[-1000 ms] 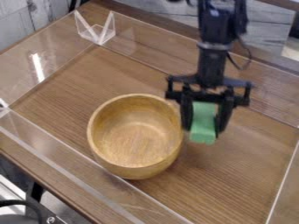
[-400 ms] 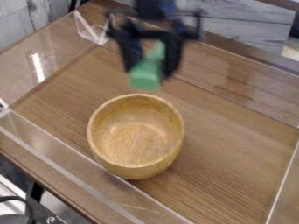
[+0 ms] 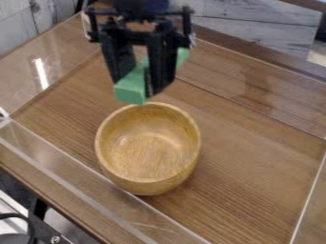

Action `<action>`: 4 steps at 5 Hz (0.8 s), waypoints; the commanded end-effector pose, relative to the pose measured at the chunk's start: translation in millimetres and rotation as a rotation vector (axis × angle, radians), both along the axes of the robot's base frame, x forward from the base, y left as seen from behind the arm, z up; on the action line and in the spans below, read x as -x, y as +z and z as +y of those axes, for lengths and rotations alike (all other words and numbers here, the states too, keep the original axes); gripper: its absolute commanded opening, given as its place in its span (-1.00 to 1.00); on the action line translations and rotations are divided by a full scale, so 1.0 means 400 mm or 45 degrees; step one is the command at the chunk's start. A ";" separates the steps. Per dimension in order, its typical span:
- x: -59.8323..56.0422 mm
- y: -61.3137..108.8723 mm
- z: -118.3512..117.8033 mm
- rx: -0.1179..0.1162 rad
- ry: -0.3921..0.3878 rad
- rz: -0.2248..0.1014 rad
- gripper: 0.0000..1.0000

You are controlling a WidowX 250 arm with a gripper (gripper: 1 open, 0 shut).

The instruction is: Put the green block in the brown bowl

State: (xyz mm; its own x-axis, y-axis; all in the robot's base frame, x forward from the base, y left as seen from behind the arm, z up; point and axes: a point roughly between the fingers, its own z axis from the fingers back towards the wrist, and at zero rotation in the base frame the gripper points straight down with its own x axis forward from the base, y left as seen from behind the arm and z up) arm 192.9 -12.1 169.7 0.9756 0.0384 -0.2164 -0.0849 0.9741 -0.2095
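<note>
One step is running now, the carry: the gripper is gripping the green block and holding it up in the air behind the bowl, on the side farther from the camera. The block is hanging at a tilt, its lower end seeming to sit near the far rim in this view, though how high it is above the table is hard to tell. Nothing is lying in the bowl, so the placing is still waiting to be done.

The next move, as I am judging it, is calling for a short shift toward the camera, bringing the block over the middle of the opening while keeping it above the thick wall. Then it is calling for lowering and letting go. Coming down too early is risking a knock against the far rim, or a drop behind it.
</note>
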 end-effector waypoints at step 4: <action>0.024 -0.109 -0.181 -0.032 -0.189 -0.170 -1.00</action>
